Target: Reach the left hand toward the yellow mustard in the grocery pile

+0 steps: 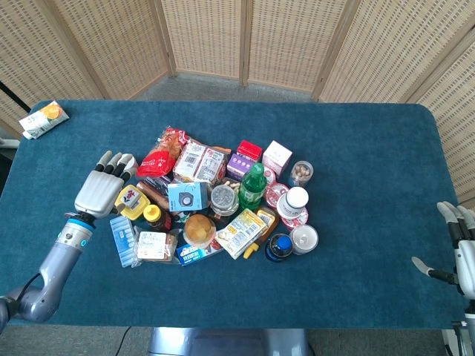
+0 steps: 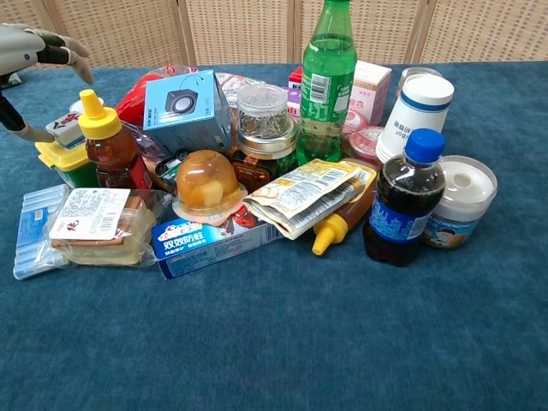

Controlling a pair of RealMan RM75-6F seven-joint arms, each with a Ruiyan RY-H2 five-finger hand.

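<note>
The yellow mustard bottle (image 1: pixel 264 224) lies on its side in the front right part of the pile, half under a snack pouch (image 1: pixel 241 231). The chest view shows its yellow nozzle (image 2: pixel 323 241) pointing toward the front edge. My left hand (image 1: pixel 101 188) hovers at the pile's left edge, palm down with fingers apart, holding nothing. It hangs beside a yellow-lidded tub (image 1: pixel 133 202), far left of the mustard. In the chest view only part of the left hand (image 2: pixel 36 47) shows, at the top left. My right hand (image 1: pixel 460 251) stays at the table's right edge, fingers spread.
Between the left hand and the mustard stand a honey bottle (image 2: pixel 106 141), a blue box (image 2: pixel 183 109), a glass jar (image 2: pixel 265 120) and a pudding cup (image 2: pixel 205 182). A green bottle (image 2: pixel 326 81) and a cola bottle (image 2: pixel 402 198) stand close by. A juice carton (image 1: pixel 43 119) lies at the far left corner.
</note>
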